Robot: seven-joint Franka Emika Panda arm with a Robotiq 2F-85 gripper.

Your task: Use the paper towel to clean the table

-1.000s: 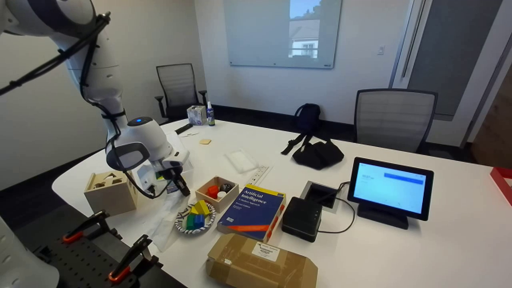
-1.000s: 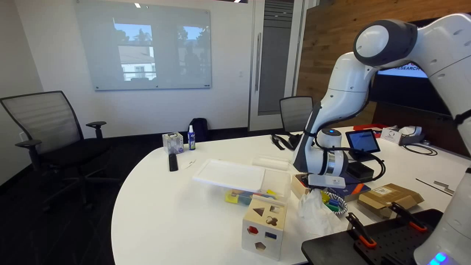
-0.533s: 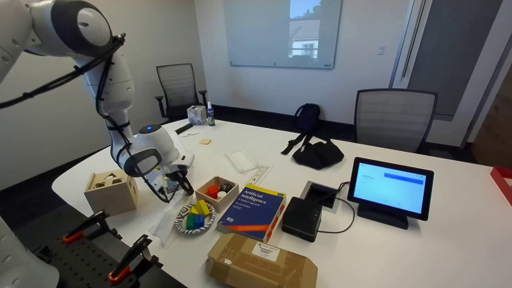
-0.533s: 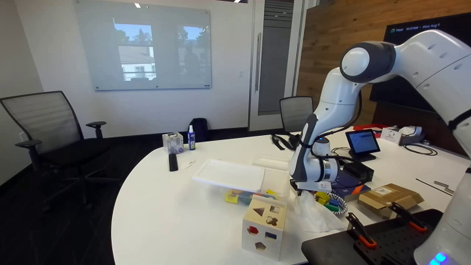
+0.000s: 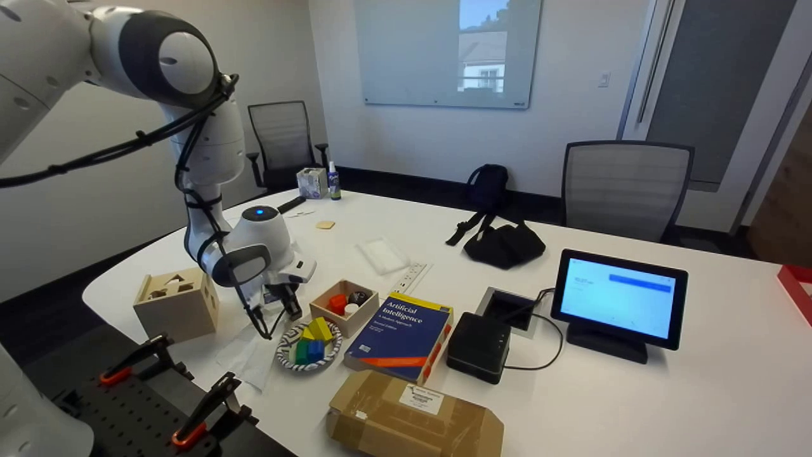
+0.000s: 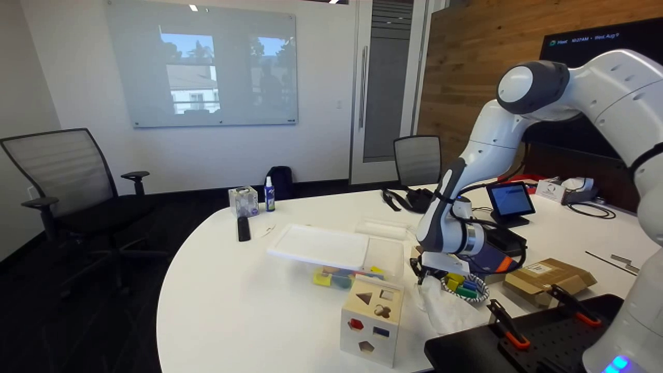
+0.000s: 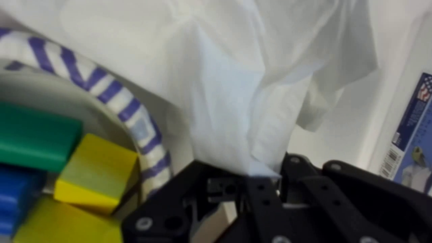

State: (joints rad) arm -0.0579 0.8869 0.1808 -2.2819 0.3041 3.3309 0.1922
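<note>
The white paper towel hangs from my gripper in the wrist view. The fingers are shut on its bunched end, and the fingertips are partly hidden by it. In both exterior views the towel spreads crumpled over the white table. The gripper is low over the table, between the patterned bowl and the plastic bin. The towel passes right beside the bowl's rim.
A patterned bowl holds colored blocks. A small wooden box, blue book and cardboard box stand nearby. A wooden shape-sorter cube and a clear bin with white lid flank the towel. Clamps edge the robot's mount.
The arm has folded lower and the hand has shifted slightly, with the towel still gripped. The towel has moved and lies flatter on the table. The clear bin has shifted slightly.
</note>
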